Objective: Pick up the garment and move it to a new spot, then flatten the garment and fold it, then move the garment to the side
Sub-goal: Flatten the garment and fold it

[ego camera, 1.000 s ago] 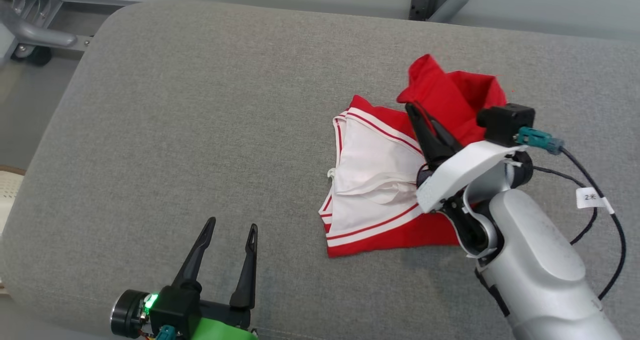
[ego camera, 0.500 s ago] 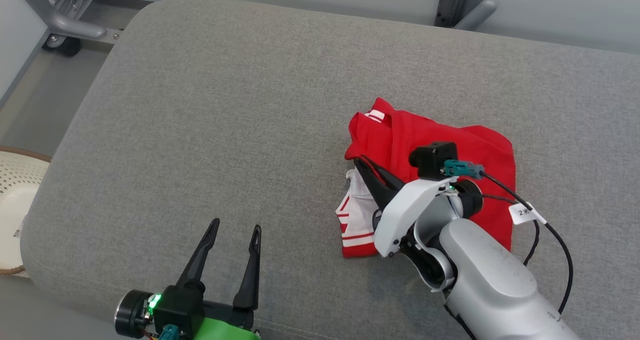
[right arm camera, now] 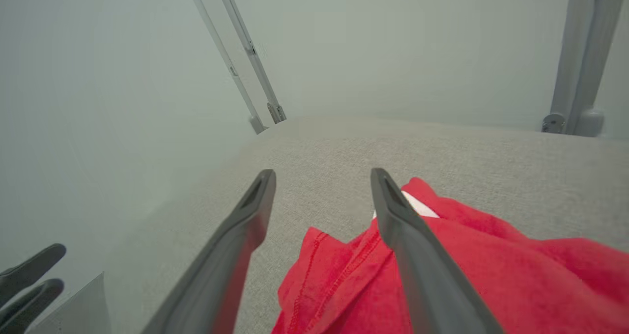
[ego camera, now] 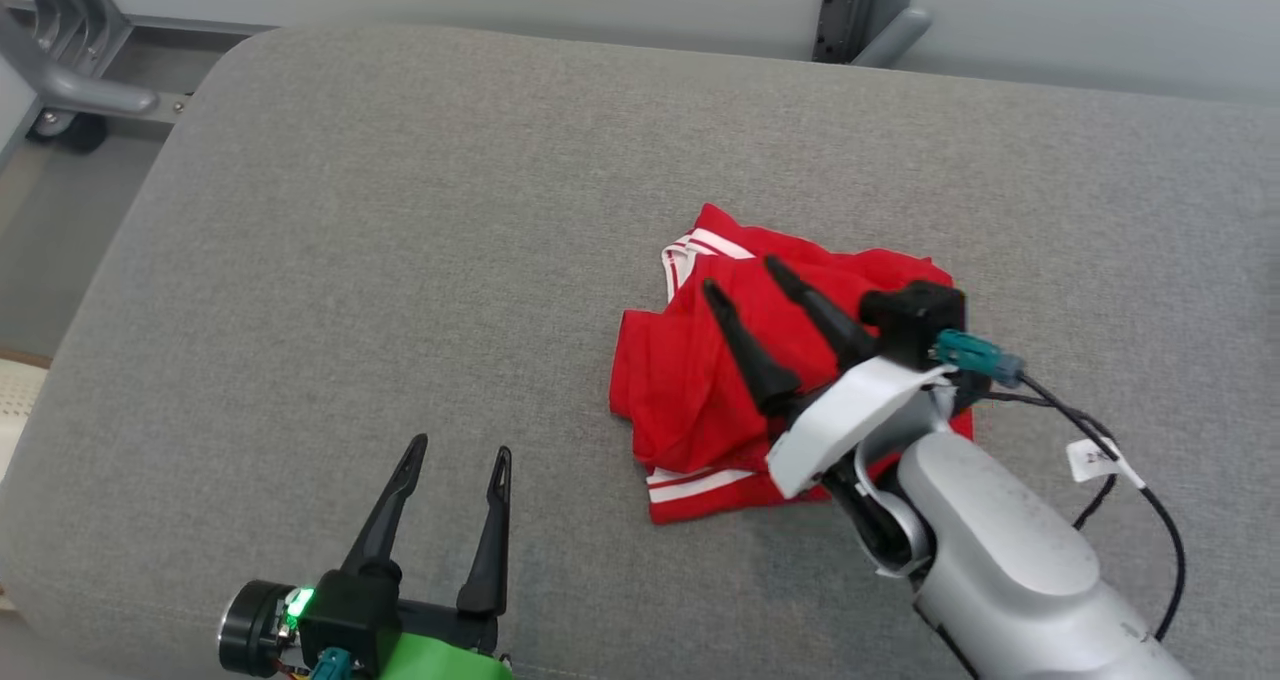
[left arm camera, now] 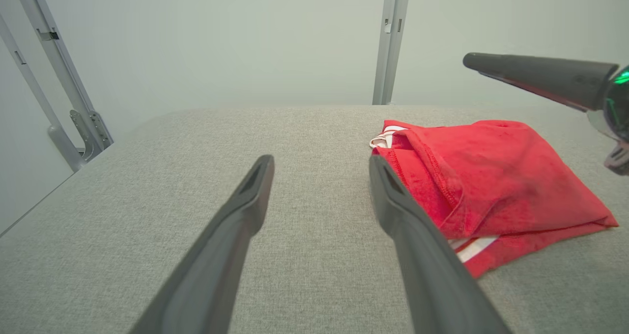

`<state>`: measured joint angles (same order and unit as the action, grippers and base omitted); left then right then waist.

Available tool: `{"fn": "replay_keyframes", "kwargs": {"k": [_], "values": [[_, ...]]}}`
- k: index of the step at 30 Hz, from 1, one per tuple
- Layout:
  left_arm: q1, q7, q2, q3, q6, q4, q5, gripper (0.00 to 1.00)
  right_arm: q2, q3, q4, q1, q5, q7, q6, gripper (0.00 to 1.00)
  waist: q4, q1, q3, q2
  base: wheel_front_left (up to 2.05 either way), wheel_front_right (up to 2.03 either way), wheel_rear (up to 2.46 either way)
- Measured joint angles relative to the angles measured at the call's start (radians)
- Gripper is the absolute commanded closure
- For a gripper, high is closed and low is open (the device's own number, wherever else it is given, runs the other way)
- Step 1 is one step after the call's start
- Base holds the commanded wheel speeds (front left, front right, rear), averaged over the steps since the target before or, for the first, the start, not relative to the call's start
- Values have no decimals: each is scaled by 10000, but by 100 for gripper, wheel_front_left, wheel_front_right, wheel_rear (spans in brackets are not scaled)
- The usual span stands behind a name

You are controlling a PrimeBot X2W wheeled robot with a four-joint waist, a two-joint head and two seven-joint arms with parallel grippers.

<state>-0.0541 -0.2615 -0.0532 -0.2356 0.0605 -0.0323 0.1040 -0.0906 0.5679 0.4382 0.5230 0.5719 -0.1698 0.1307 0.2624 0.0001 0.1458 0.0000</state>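
Garment (ego camera: 720,400) lies folded on cushion (ego camera: 400,210); my right gripper (ego camera: 742,275) hovers above, released. My left gripper (ego camera: 460,447) rests apart, also released.

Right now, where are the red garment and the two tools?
garment (ego camera: 690,390), head view, red top layer.
right tool (ego camera: 742,275), head view, gap between fingertips.
left tool (ego camera: 460,448), head view, gap between fingertips.

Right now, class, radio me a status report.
Left jaws open, empty. Right jaws open, over red white-striped fabric garment, lying bunched on grey padded surface.
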Motion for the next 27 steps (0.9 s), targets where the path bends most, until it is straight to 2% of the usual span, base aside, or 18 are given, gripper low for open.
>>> {"fn": "replay_keyframes", "kwargs": {"k": [4,10,14,21,27], "values": [[5,0,6,151,-255,142,-15,0,-203,-928,-23,-166,-713,-640,0,0,-344,0,-52,0,0,0,0],[118,0,12,470,-727,443,61,0,-401,-2462,-280,-672,-2169,-892,0,0,-948,0,-38,0,0,0,0],[200,-6,13,594,-974,537,173,0,-324,-3452,-1072,-1305,-2968,-932,0,0,-1343,0,-19,0,0,0,0],[197,-8,21,723,-1241,644,198,0,-111,-4353,-2167,-2784,-3745,-932,0,0,-1910,0,-121,1,0,0,0],[-53,-8,23,836,-1398,667,198,0,29,-4742,-2855,-4011,-4172,-932,0,0,-2172,0,-421,0,0,0,0]]}}
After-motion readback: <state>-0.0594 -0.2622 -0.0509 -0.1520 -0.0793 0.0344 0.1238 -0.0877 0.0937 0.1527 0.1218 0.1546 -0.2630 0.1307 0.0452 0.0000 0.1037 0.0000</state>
